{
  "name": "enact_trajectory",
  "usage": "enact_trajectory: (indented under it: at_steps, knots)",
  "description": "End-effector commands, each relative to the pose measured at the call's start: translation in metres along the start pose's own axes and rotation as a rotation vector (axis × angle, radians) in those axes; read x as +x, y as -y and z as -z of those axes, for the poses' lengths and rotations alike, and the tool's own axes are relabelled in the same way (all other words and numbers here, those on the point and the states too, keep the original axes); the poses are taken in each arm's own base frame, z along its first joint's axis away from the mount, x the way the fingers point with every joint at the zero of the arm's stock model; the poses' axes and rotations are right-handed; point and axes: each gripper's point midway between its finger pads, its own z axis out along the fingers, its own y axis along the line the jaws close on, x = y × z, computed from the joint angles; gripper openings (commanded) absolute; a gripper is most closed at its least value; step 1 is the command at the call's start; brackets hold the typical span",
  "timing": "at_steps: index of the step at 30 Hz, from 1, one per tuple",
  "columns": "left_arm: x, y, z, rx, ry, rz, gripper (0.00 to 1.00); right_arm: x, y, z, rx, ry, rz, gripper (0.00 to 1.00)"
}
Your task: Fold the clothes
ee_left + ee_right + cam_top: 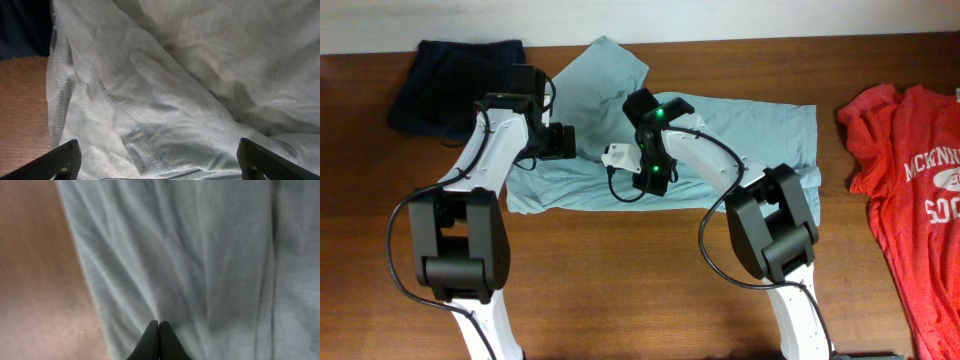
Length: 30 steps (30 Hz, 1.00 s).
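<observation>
Grey-teal T-shirt (760, 125) lies crosswise mid-frame under both arms: left gripper (160, 157) spread over its left edge, right gripper (158, 330) pressed together nearer centre.

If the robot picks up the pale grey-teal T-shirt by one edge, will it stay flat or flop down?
Probably flop: the pale T-shirt lies in soft wrinkles, so it should sag. It looks thin, so it is probably light. Pushed, it would likely bunch up rather than slide flat on the wooden table.
</observation>
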Motion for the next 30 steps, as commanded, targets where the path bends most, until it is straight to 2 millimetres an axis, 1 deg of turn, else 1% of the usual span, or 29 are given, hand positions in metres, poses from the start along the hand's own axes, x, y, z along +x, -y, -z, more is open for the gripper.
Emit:
enact_trajectory:
  at_steps: [1, 4, 6, 8, 12, 13, 17, 20, 21, 25, 28, 29, 30]
  knots:
    - [-0.009, -0.001, 0.013, 0.011, 0.038, 0.002, 0.99, 0.007, 0.006, -0.003, 0.035, -0.024, -0.006, 0.04]
    - [-0.009, -0.001, 0.013, 0.011, 0.038, 0.002, 0.99, 0.008, 0.014, -0.003, 0.075, -0.036, -0.012, 0.04]
    - [-0.009, -0.001, 0.013, 0.011, 0.038, 0.002, 0.99, 0.009, 0.026, -0.002, 0.136, -0.044, -0.043, 0.04]
    - [-0.009, -0.001, 0.013, 0.011, 0.038, 0.002, 0.99, 0.010, 0.034, 0.000, 0.179, -0.058, -0.041, 0.04]
    - [-0.009, -0.001, 0.013, 0.011, 0.038, 0.002, 0.99, 0.007, 0.042, 0.001, 0.209, -0.045, -0.040, 0.04]
    - [-0.009, -0.001, 0.013, 0.011, 0.038, 0.002, 0.99, 0.006, 0.044, 0.001, 0.216, -0.037, -0.051, 0.04]
    - [-0.009, -0.001, 0.013, 0.011, 0.038, 0.002, 0.99, 0.005, 0.066, 0.007, 0.271, 0.020, -0.150, 0.04]
    - [-0.009, -0.001, 0.013, 0.011, 0.038, 0.002, 0.99, 0.017, 0.099, 0.019, 0.334, 0.084, -0.291, 0.04]
    - [-0.009, -0.001, 0.013, 0.011, 0.038, 0.002, 0.99, 0.018, 0.101, 0.019, 0.338, 0.087, -0.294, 0.04]
    - [-0.009, -0.001, 0.013, 0.011, 0.038, 0.002, 0.99, 0.033, 0.134, 0.035, 0.426, 0.141, -0.473, 0.04]
    - [-0.009, -0.001, 0.013, 0.011, 0.038, 0.002, 0.99, 0.037, 0.144, 0.049, 0.439, 0.172, -0.565, 0.04]
    - [-0.009, -0.001, 0.013, 0.011, 0.038, 0.002, 0.99, 0.038, 0.144, 0.056, 0.439, 0.174, -0.581, 0.04]
    - [-0.009, -0.001, 0.013, 0.011, 0.038, 0.002, 0.99, 0.038, 0.140, 0.066, 0.428, 0.168, -0.584, 0.04]
